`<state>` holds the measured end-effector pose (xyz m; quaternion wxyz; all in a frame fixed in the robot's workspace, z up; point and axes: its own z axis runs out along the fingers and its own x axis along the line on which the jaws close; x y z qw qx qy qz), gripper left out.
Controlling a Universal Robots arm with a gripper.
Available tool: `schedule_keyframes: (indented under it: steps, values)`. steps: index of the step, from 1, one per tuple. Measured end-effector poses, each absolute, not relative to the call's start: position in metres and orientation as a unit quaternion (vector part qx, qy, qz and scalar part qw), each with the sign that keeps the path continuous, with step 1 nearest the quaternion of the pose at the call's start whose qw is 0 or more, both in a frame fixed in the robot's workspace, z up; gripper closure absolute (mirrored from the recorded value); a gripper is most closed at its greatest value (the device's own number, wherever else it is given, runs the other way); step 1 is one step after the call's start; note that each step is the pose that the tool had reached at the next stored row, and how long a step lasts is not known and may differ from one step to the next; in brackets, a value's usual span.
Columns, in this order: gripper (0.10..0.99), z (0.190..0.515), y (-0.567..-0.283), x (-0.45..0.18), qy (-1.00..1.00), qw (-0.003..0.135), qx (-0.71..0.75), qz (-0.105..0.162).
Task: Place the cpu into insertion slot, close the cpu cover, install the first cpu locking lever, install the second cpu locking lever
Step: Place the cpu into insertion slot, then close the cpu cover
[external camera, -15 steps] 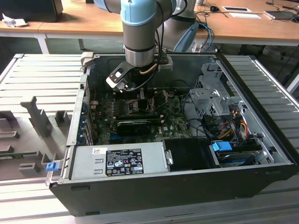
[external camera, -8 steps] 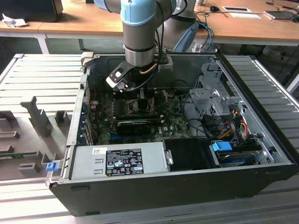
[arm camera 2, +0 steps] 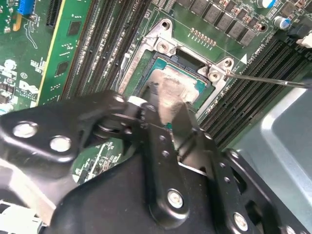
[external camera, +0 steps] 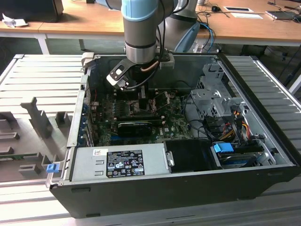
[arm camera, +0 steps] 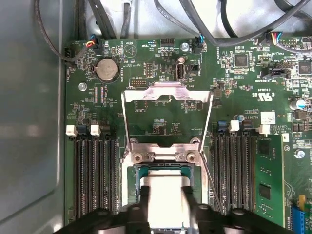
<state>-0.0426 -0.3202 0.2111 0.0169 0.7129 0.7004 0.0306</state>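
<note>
Holds gripper (arm camera 2: 165,108) straight above slot (arm camera 2: 195,61), inside open case (external camera: 141,188). Has two black metal fingers (arm camera 2: 181,127) apart above cpu, not clamping it, to judge from both wrist views. Locates cpu at slot, flat and parallel to green board (arm camera: 234,87), square to silver rim; cannot tell whether fully seated. Leaves no visible sideways offset between cpu and slot. Presents cpu as small flat square, silver-grey top smeared with pale, dull residue. Presents slot as square recess with teal inner edge and bright stamped-metal rim carrying screw heads. Finds cover (arm camera: 168,91) open, lying back from slot on hinge side: thin silver frame with large square cut-out, board visible through it. Finds thin wire lever (arm camera: 210,175) just beside slot, apparently unlatched, slanting alongside long black memory slots (arm camera: 92,175).
</note>
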Motion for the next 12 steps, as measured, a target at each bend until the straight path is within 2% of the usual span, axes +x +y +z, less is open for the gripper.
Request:
schedule_keyframes:
  steps: [1,2,4,10,12]
  values:
    - [0.749,0.2115,-0.3202,-0.0426,0.7,0.017,0.713,0.031]
    - [0.871,0.2118,-0.3202,-0.0426,0.7,0.017,0.713,0.031]
    - [0.98,0.2133,-0.3202,-0.0426,0.7,0.017,0.713,0.031]
    - [0.98,0.2177,-0.3202,-0.0426,0.7,0.017,0.713,0.031]
    - [0.98,0.2178,-0.3202,-0.0388,0.7,0.011,0.713,0.028]
